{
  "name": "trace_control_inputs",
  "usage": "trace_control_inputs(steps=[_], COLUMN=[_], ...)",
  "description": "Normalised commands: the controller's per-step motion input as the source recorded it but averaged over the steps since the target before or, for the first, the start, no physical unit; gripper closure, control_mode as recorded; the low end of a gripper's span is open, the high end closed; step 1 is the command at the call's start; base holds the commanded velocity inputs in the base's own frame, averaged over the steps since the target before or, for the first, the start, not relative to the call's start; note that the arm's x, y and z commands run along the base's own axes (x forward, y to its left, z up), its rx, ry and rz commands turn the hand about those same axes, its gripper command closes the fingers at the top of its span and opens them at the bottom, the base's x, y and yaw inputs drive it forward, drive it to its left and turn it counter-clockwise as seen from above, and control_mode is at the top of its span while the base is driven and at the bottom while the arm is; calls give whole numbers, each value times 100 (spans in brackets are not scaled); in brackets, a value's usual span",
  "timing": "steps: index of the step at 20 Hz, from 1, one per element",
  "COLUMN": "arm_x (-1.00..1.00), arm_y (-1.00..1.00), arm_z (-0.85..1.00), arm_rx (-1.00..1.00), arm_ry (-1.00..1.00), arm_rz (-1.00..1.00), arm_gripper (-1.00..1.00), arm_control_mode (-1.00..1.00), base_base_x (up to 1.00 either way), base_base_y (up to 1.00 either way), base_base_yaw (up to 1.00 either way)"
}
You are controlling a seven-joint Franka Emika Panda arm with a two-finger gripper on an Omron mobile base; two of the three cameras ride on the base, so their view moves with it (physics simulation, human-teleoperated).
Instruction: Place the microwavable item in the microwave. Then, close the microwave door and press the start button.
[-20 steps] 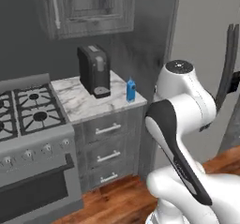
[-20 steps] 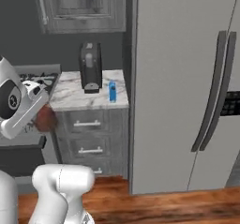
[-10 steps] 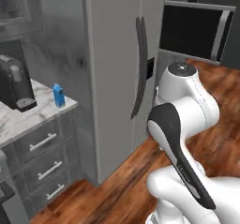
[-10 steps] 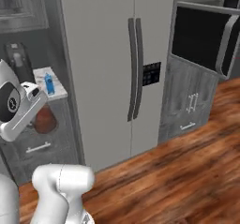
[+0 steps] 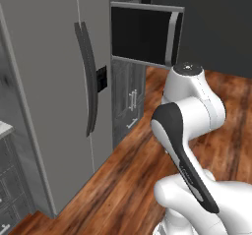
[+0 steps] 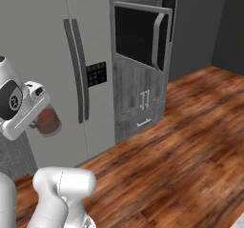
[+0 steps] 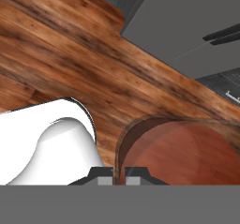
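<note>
At nine o'clock in the right base view we see our end effector [image 6: 42, 122] clamped on the reddish-brown cup [image 6: 48, 121], before the fridge [image 6: 43, 55]. Toward one o'clock, the microwave door [image 6: 141, 35] stands open above wooden floor [image 6: 190, 141].

The whole scene slides across both base views, so the camera is moving. The stove, coffee machine and blue bottle leave the frame. The fridge [image 5: 44, 96] shifts to the left half, and the microwave door [image 6: 140, 38], standing open, now sits at upper centre, above wooden floor [image 6: 190, 141].
</note>
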Motion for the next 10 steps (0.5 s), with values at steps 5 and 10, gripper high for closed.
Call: trace_control_inputs(steps=[5,10], arm_x=[0,0], arm_y=[0,0], arm_z=[0,0], arm_rx=[0,0], arm_ry=[0,0], arm_rz=[0,0], arm_gripper=[100,100], arm_control_mode=[100,100], base_base_x=[23,47], base_base_y=[-100,-88], base_base_yaw=[0,0])
